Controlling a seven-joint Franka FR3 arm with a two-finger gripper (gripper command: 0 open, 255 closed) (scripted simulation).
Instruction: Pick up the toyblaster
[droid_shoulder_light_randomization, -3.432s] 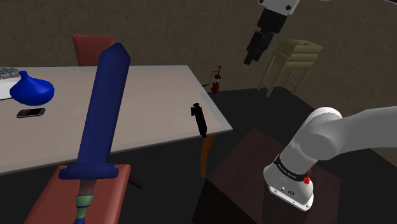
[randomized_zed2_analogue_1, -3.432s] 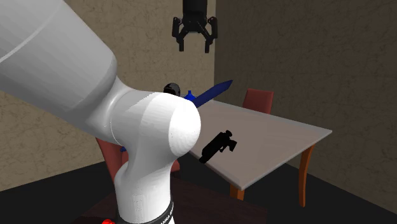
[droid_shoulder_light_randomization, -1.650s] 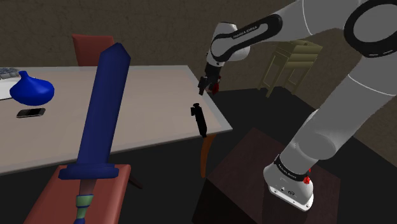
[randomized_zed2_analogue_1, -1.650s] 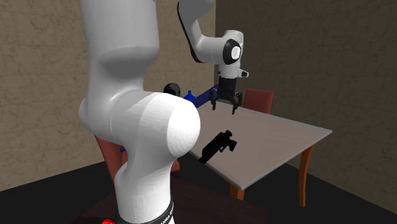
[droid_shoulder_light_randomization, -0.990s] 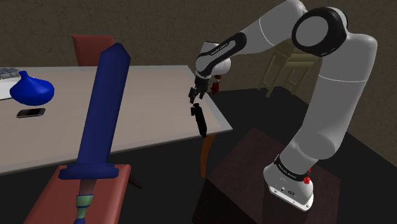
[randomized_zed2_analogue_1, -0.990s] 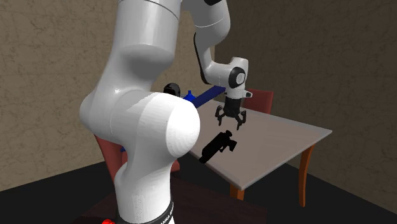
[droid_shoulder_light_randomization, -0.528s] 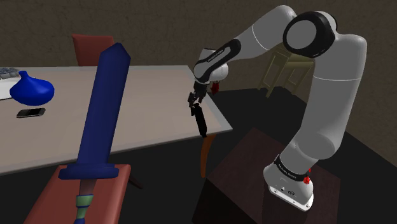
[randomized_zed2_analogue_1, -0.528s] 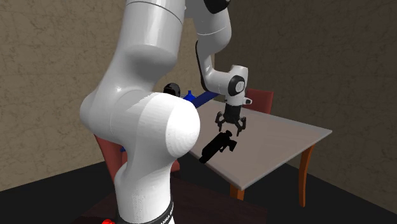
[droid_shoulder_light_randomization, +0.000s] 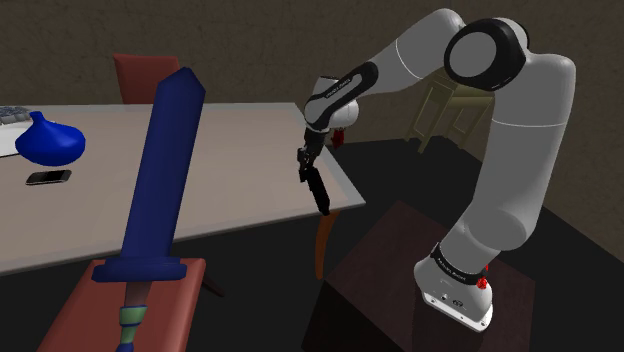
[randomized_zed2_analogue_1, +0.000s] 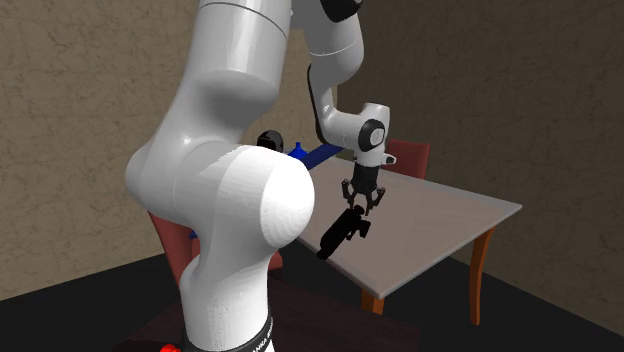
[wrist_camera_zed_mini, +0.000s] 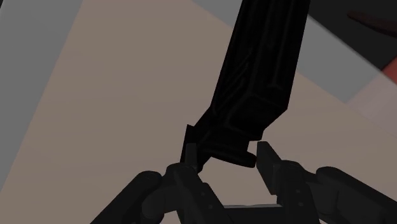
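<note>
At the shoulder view's left, a blue vase (droid_shoulder_light_randomization: 48, 142) and a phone (droid_shoulder_light_randomization: 48, 177) sit well apart from the job. Toyblaster (droid_shoulder_light_randomization: 319, 195) lies at the counter (droid_shoulder_light_randomization: 230, 170) edge nearest the stand: slim, all black, long ribbed body. Tool (droid_shoulder_light_randomization: 306, 160) straddles 1 end from above to grip its narrow width. Its 2 fingers (wrist_camera_zed_mini: 191, 151) stand slightly apart, not clamped yet, I judge.

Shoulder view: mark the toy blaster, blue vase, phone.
toy blaster (droid_shoulder_light_randomization: 319, 195), shoulder view, middle of its black body.
blue vase (droid_shoulder_light_randomization: 50, 145), shoulder view, round belly.
phone (droid_shoulder_light_randomization: 48, 177), shoulder view, screen centre.
</note>
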